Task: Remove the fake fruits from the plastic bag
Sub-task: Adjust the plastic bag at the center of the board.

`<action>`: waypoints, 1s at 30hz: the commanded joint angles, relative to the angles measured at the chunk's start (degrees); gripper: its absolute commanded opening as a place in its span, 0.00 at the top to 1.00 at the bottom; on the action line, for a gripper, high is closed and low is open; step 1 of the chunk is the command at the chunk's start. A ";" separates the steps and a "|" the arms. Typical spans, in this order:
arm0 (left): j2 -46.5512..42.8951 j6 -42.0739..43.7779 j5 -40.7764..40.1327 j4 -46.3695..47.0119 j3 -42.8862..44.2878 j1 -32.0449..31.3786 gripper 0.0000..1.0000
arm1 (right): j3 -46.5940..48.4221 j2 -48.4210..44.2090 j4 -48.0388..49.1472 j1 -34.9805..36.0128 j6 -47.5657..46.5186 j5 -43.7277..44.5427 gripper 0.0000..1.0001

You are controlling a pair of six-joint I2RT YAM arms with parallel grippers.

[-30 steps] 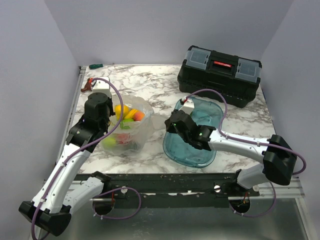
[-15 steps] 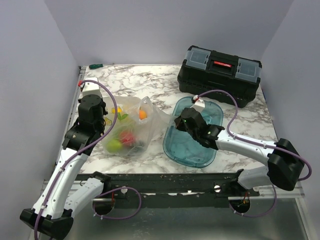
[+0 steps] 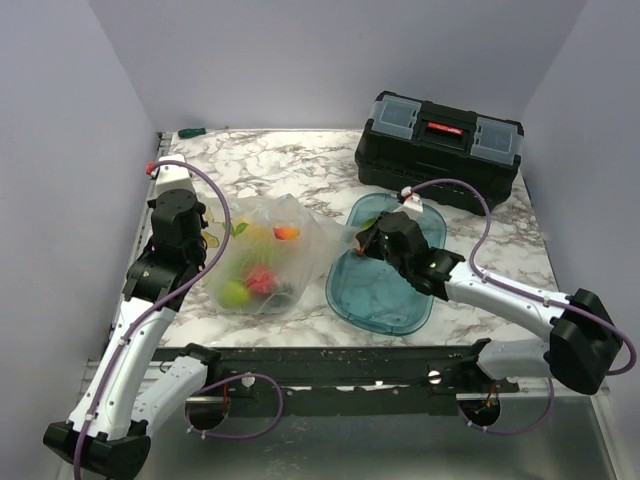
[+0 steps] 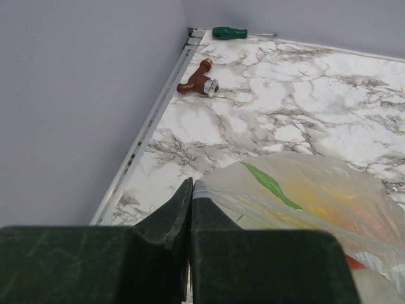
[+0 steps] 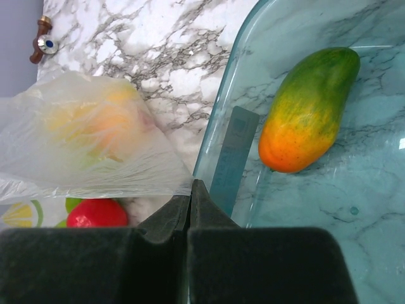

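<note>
bag (image 3: 285,262) spread wider | left fingers (image 4: 168,218), right fingers (image 5: 166,221) pinch it (taut)

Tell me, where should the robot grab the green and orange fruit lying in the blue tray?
Best across its fat middle, coming straight down from above. The green and orange fruit lies flat on its side in the blue tray. It is long and rounded, so fingers closing across the short width should fit. The tapered ends would likely slip.
</note>
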 commanded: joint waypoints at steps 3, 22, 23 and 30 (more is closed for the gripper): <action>-0.11 -0.60 3.22 1.67 0.03 1.24 1.00 | 0.48 2.81 -0.04 -1.04 -0.62 -5.70 0.99; 3.31 -1.15 25.67 0.02 1.29 0.62 1.00 | 22.43 1.24 -13.07 -0.95 -20.02 -22.30 0.17; 3.22 -1.21 25.56 0.02 1.24 0.62 1.00 | 22.92 1.56 -11.61 -0.95 -20.48 -25.08 0.16; 3.13 -1.48 26.06 0.20 1.03 0.63 1.00 | 25.36 7.64 0.94 -0.95 -24.18 -41.95 0.04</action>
